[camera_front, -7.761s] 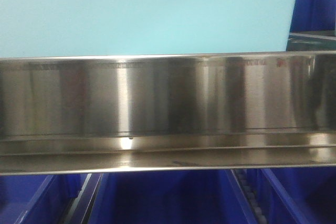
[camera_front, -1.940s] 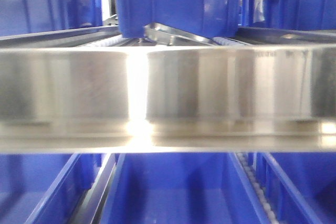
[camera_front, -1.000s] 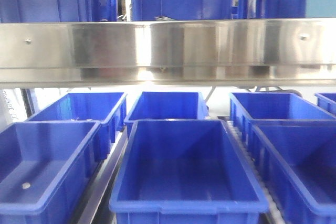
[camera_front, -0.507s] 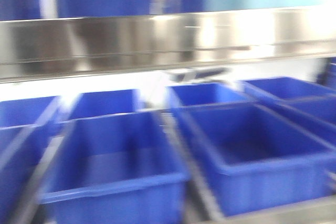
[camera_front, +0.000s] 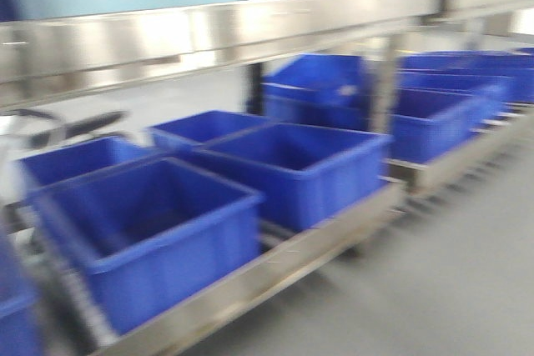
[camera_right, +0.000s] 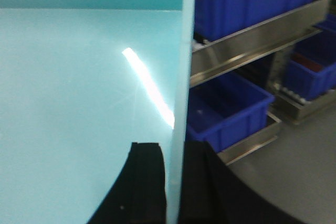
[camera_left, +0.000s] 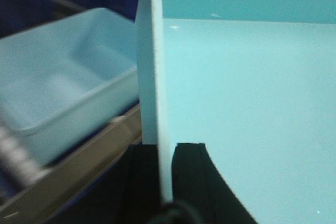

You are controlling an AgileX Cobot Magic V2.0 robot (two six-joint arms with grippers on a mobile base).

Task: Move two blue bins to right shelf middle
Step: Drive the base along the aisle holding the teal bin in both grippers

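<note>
Two clamps: left gripper [camera_left: 167, 149], right gripper [camera_right: 175, 149] each pinching teal panel [camera_left: 252, 103] (blue bins [camera_front: 292, 168] shelved).

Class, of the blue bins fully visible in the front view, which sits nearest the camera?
The blue bin at lower left, largest in frame; the neighbouring bin sits farther back.

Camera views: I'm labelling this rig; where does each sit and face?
Front: front-facing, looking obliquely along a steel shelf of blue bins; no robot parts show.
Left wrist: behind the left gripper, whose fingers straddle a teal panel.
Right wrist: behind the right gripper, straddling a teal panel too.
Shared: front and right wrist both show steel shelf and blue bins.
</note>
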